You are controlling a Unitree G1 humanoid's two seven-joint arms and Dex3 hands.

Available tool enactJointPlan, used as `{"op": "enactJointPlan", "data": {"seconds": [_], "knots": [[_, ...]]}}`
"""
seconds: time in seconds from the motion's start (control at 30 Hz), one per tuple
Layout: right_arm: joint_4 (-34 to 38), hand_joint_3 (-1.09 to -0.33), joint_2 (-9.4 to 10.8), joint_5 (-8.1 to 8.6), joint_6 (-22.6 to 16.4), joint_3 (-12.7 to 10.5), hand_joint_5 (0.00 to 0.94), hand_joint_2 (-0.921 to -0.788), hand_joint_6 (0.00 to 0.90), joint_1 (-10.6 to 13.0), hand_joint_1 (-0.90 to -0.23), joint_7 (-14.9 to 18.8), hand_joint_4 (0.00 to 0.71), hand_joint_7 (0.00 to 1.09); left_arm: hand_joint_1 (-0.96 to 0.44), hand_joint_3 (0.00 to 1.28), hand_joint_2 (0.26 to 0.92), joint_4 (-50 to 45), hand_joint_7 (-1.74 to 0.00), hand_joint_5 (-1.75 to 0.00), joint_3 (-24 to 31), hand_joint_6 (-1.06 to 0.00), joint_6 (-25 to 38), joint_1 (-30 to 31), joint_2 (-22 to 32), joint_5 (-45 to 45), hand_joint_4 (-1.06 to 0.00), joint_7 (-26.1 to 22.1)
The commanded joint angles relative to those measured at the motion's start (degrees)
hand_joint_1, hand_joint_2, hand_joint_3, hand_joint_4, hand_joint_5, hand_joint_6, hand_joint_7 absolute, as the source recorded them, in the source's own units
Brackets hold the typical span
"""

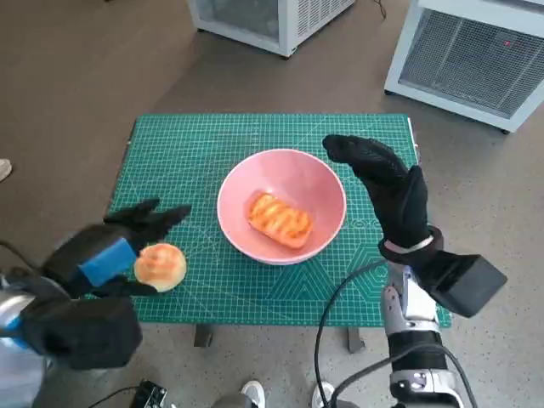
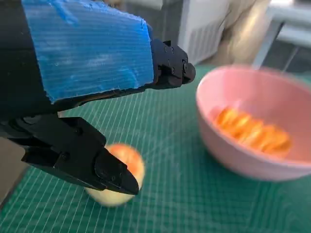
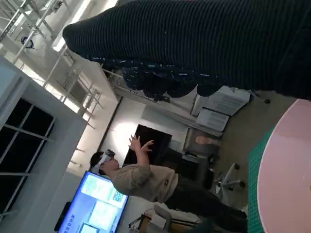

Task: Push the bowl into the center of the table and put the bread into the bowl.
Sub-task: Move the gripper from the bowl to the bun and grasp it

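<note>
Green gridded cutting mat (image 1: 212,153) covers a small table standing on a grey-brown floor, with white slatted cabinets (image 1: 463,51) beyond its far edge. Near the middle of the mat sits a pink bowl (image 1: 316,183), and a glazed, striped bread roll (image 1: 279,218) lies inside it. A second, round bun (image 1: 161,266) rests on the mat near the front left corner, well apart from the bowl. The robot's left hand (image 1: 106,255), black with blue tape, hovers just beside and partly over that bun, fingers spread and holding nothing. Its gloved right hand (image 1: 387,183) is raised beside the bowl's right rim, fingers apart and empty. Seen from the right wrist, a person (image 3: 141,177) wearing a headset raises both hands.
</note>
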Motion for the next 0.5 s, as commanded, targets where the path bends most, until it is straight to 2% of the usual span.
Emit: {"op": "enactJointPlan", "data": {"seconds": [0.03, 0.33, 0.5], "knots": [[0.84, -0.738, -0.13, 0.46, 0.95, -0.13, 0.000, -0.921, -0.001, 0.35, -0.733, 0.72, 0.222, 0.59, -0.07, 0.00, 0.773, 4.24, -0.03, -0.02, -2.67, -0.28, -1.36, -1.19, -0.70, 0.93, -0.19, 1.02], [0.38, -0.736, -0.52, 0.41, 0.76, -0.31, 0.000, -0.921, -0.001, 0.59, -0.737, 1.09, 0.223, 0.59, 0.05, 0.01, 0.787, 10.91, -0.03, -0.01, -7.77, -0.38, -0.02, -2.67, -1.80, 5.59, -0.26, 3.22], [0.17, -0.737, -0.65, 0.22, 0.73, -0.32, 0.000, -0.921, -0.001, 0.74, -0.736, 0.94, 0.223, 0.59, 0.10, 0.02, 0.812, 15.67, -0.05, -0.02, -11.38, -0.51, -0.02, -4.10, -1.85, 9.64, -0.35, 4.14]]}}
